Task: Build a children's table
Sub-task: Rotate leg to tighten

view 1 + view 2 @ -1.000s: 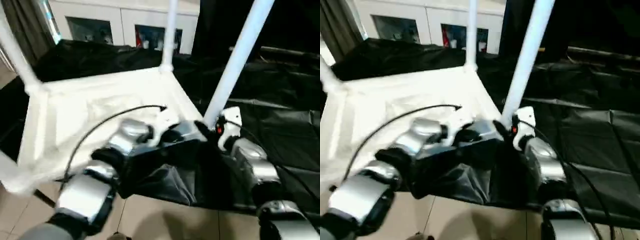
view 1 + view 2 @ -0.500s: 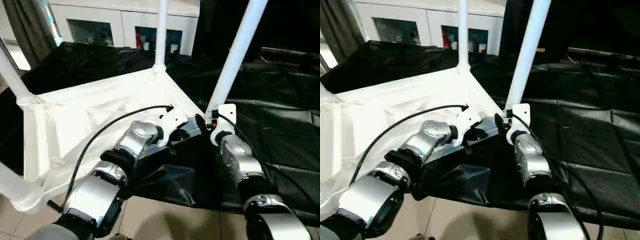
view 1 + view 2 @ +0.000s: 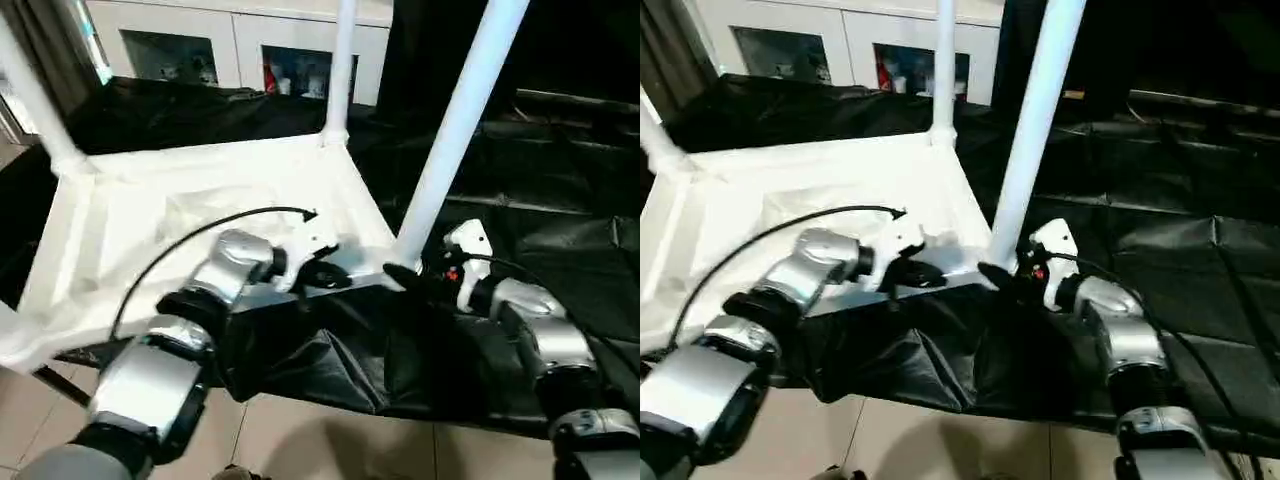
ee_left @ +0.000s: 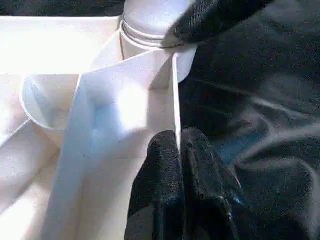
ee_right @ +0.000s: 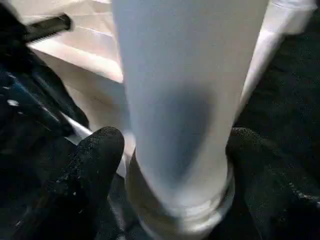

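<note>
A dark curtain [image 3: 40, 40] is hanging at ten o'clock, beside a pale tiled floor [image 3: 330, 440] that is running along the near edge. The white plastic tabletop [image 3: 150, 215] is lying upside down, ribbed underside up, on black sheeting [image 3: 560, 190] that is covering the low surface beneath it. A leg [image 3: 30, 100] is rising from the ten o'clock corner socket, and another leg [image 3: 342, 60] is standing upright in the far corner at twelve o'clock.

The left tool [image 4: 179, 145] is pinching the tabletop's near rim, its two black fingers pressed together on the thin wall, just beside the corner socket. At one o'clock from it, the near leg [image 3: 1030, 120] is slanting up out of that socket. The right tool [image 5: 175, 150] is straddling this leg's base, its fingers [image 5: 95, 155] spread wide on either side of the tube without closing on it.

Behind, from eleven to twelve o'clock, a white glass-door cabinet [image 3: 840, 40] is lining the wall.
</note>
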Controlling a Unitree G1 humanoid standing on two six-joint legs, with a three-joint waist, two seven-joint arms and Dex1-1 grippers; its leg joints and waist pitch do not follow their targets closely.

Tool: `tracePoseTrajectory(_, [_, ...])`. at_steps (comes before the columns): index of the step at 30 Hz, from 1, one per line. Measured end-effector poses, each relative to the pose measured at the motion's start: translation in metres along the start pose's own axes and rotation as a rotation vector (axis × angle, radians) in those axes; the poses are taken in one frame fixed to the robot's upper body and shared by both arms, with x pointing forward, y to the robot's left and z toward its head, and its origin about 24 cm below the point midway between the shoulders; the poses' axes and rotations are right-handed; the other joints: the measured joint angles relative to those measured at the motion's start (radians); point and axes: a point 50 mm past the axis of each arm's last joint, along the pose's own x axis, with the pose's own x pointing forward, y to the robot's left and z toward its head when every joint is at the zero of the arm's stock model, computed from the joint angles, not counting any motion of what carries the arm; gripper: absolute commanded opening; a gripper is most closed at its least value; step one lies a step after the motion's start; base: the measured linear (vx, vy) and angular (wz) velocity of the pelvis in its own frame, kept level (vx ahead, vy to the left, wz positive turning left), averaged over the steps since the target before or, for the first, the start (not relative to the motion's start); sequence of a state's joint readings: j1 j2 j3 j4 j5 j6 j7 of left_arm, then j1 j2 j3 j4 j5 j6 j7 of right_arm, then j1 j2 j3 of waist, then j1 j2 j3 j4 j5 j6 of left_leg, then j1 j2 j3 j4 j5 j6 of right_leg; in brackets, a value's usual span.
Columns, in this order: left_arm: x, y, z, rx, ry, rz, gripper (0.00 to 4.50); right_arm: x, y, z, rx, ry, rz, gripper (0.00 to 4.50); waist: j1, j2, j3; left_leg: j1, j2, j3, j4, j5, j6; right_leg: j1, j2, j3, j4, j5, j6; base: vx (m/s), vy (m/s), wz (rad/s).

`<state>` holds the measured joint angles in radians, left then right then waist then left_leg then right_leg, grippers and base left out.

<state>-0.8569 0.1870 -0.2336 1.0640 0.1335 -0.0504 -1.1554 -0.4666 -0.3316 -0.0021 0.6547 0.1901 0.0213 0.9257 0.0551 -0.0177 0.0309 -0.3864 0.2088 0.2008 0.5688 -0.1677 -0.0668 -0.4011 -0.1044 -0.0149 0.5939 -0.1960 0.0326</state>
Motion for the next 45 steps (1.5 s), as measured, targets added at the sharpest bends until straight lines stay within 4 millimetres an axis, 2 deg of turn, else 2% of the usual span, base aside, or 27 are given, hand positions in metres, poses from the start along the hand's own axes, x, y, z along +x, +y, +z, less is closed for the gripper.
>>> tracePoseTrajectory(1, [0.0, 0.0, 0.0, 0.003, 0.001, -0.009, 0.0, 0.0, 0.0, 0.001, -0.002, -0.003, 0.011, 3.43, 0.003, 0.0, 0.0, 0.0, 0.0, 0.0, 0.0, 0.0, 0.0, 0.0, 0.0, 0.0, 0.0, 0.0, 0.0, 0.0, 0.0, 0.0])
tracePoseTrajectory(5, [-0.001, -0.001, 0.001, 0.011, 0.0, -0.023, 0.0, -0.002, 0.0, 0.003, -0.006, -0.007, 0.039, 3.0, 0.007, -0.003, 0.002, 0.0, 0.0, 0.001, 0.001, 0.0, 0.0, 0.0, 0.0, 0.001, 0.0, -0.001, -0.001, 0.0, 0.0, 0.0])
tracePoseTrajectory(9, [-0.001, -0.001, 0.001, 0.013, -0.001, -0.028, 0.0, -0.005, -0.001, 0.003, -0.005, 0.001, 0.053, 2.82, 0.007, -0.004, 0.003, 0.0, 0.0, 0.001, 0.001, 0.001, 0.001, 0.0, 0.0, 0.0, 0.0, -0.001, -0.001, 0.0, 0.0, 0.0])
tracePoseTrajectory(11, [-0.002, -0.001, 0.001, 0.014, -0.001, -0.029, 0.0, -0.005, -0.001, 0.003, -0.005, 0.001, 0.057, 2.55, 0.007, -0.004, 0.003, 0.0, 0.0, 0.001, 0.001, 0.001, 0.001, 0.0, 0.0, 0.0, 0.0, -0.001, -0.001, 0.0, 0.0, 0.0])
tracePoseTrajectory(13, [-0.003, -0.002, 0.0, 0.014, 0.001, -0.034, 0.0, -0.005, -0.001, 0.003, -0.006, 0.002, 0.062, 2.51, 0.007, -0.004, 0.003, 0.0, 0.0, 0.001, 0.002, 0.001, 0.001, 0.0, 0.0, 0.001, 0.001, -0.001, -0.001, 0.0, 0.0, 0.0])
tracePoseTrajectory(18, [-0.003, -0.001, -0.001, 0.015, 0.002, -0.032, 0.0, -0.006, -0.002, 0.004, -0.008, 0.003, 0.063, 2.09, 0.007, -0.005, 0.003, 0.0, 0.0, 0.001, 0.002, 0.001, 0.001, 0.0, 0.0, 0.001, 0.001, -0.001, -0.001, 0.0, 0.0, 0.0])
tracePoseTrajectory(22, [0.002, 0.0, 0.002, 0.019, 0.0, 0.013, 0.0, -0.003, -0.003, 0.003, 0.006, -0.007, 0.005, 2.05, 0.007, -0.006, 0.003, 0.001, 0.0, 0.001, 0.003, 0.0, 0.001, 0.001, -0.001, 0.001, 0.002, 0.0, -0.002, 0.0, 0.0, 0.0])
tracePoseTrajectory(28, [0.027, -0.001, 0.013, -0.013, -0.013, 0.169, 0.0, 0.012, -0.002, -0.005, 0.117, -0.066, -0.251, 2.04, 0.007, -0.012, 0.002, 0.002, -0.002, 0.001, 0.003, 0.0, 0.001, 0.004, -0.004, 0.0, 0.001, 0.001, -0.004, 0.0, 0.0, 0.0])
tracePoseTrajectory(31, [0.037, -0.003, 0.016, -0.033, -0.013, 0.209, 0.0, 0.018, -0.001, -0.006, 0.138, -0.072, -0.359, 2.04, 0.004, -0.011, 0.001, 0.002, -0.003, 0.001, 0.003, 0.0, 0.001, 0.005, -0.005, 0.001, -0.001, 0.001, -0.004, 0.0, 0.0, 0.0])
tracePoseTrajectory(33, [0.048, -0.005, 0.02, -0.057, 0.0, 0.273, 0.0, 0.034, 0.002, -0.004, 0.149, -0.063, -0.513, 2.04, -0.003, -0.009, -0.004, 0.004, -0.004, 0.001, 0.004, 0.001, 0.001, 0.005, -0.005, 0.001, -0.001, 0.001, -0.004, 0.0, 0.0, 0.0])
tracePoseTrajectory(35, [0.055, -0.007, 0.024, -0.063, -0.006, 0.291, 0.0, 0.037, 0.001, -0.003, 0.143, -0.052, -0.57, 2.04, -0.005, -0.009, -0.005, 0.003, -0.004, 0.001, 0.003, 0.0, 0.001, 0.006, -0.006, 0.001, -0.001, -0.001, 0.0, 0.0, 0.0, 0.0])
tracePoseTrajectory(37, [0.058, -0.008, 0.025, -0.066, -0.007, 0.32, 0.0, 0.046, 0.0, 0.001, 0.147, -0.04, -0.621, 2.04, -0.01, -0.003, -0.007, 0.003, -0.004, 0.0, 0.003, 0.0, 0.0, 0.006, -0.005, 0.0, -0.002, -0.001, 0.0, 0.0, 0.0, 0.0])
tracePoseTrajectory(41, [0.058, -0.007, 0.026, -0.06, -0.009, 0.334, 0.0, 0.05, 0.0, 0.004, 0.141, -0.04, -0.64, 2.04, -0.015, 0.007, -0.009, 0.002, -0.004, -0.001, 0.001, 0.0, 0.0, 0.005, -0.005, -0.001, -0.002, 0.001, 0.0, 0.0, 0.0, 0.0])
tracePoseTrajectory(42, [0.058, -0.007, 0.026, -0.056, -0.013, 0.326, 0.0, 0.049, 0.0, 0.005, 0.137, -0.046, -0.637, 2.56, -0.016, 0.009, -0.008, 0.002, -0.004, -0.001, 0.001, 0.0, 0.0, 0.005, -0.005, -0.001, -0.002, 0.001, -0.001, 0.0, 0.0, 0.0])
tracePoseTrajectory(45, [0.055, -0.006, 0.026, -0.044, -0.016, 0.305, 0.0, 0.048, 0.0, 0.006, 0.106, -0.054, -0.604, 2.78, -0.019, 0.016, -0.008, 0.001, -0.004, -0.001, 0.001, 0.0, 0.0, 0.005, -0.005, -0.001, -0.002, 0.003, -0.002, 0.0, 0.0, 0.0])
